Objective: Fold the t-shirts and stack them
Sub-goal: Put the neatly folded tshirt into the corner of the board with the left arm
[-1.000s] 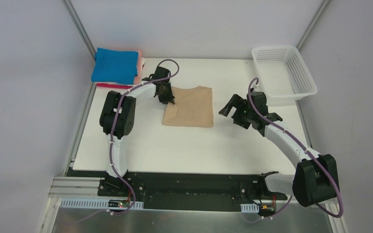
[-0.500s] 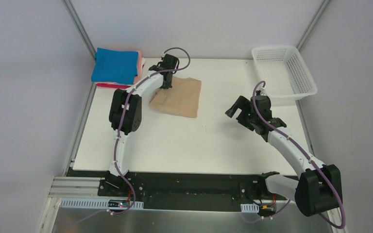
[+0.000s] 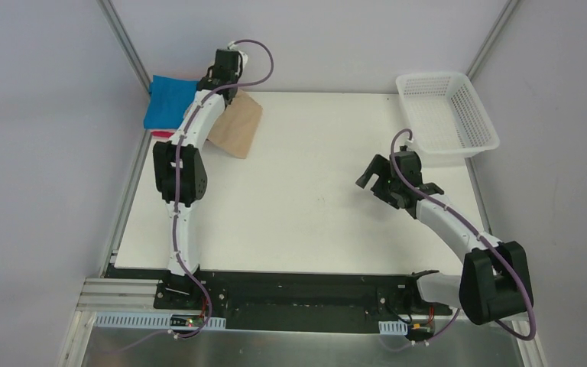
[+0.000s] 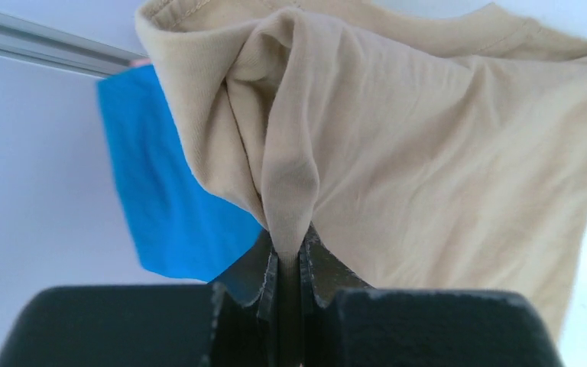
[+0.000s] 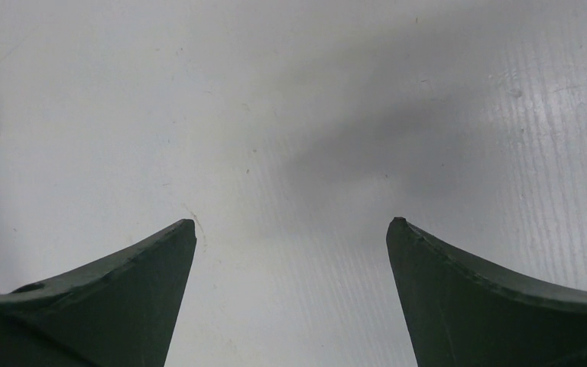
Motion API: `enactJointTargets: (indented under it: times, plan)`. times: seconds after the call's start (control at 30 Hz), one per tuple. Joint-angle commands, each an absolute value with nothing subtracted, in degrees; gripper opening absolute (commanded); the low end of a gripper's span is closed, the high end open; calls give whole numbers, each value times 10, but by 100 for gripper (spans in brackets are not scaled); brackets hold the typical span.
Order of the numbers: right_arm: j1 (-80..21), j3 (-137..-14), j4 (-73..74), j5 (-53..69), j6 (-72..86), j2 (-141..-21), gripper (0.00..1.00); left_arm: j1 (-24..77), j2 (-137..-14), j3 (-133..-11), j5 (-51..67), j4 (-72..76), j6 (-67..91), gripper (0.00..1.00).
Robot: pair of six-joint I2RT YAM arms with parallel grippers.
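White table (image 3: 313, 222) within grey walls, viewed from above. Left gripper (image 4: 289, 264) is extended to the table's 11 o'clock corner, jaws pressed tight on a pinched ridge of the tan t-shirt (image 3: 237, 126). The shirt hangs folded from the grip, just beside the blue shirt (image 3: 167, 103) that tops the stack there. Whether its lower edge touches the table cannot be told. An edge of a red shirt (image 3: 162, 134) shows beneath the blue. Right gripper (image 5: 290, 222) sits at 3 o'clock, fingers spread wide and holding nothing, over bare surface. White mesh basket (image 3: 483, 115) stands at 1 o'clock.
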State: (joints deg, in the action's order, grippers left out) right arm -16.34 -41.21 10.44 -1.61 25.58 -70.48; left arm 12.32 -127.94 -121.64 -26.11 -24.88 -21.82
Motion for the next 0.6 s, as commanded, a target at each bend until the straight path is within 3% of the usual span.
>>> enactJointTargets:
  times: [0.0, 0.57]
  plan:
    - [-160, -429, 90, -32, 245, -724, 99, 92, -1249, -1293, -275, -207, -313, 0]
    - [-154, -438, 101, -45, 243, -747, 99, 74, -1188, -1345, -247, -185, -338, 0]
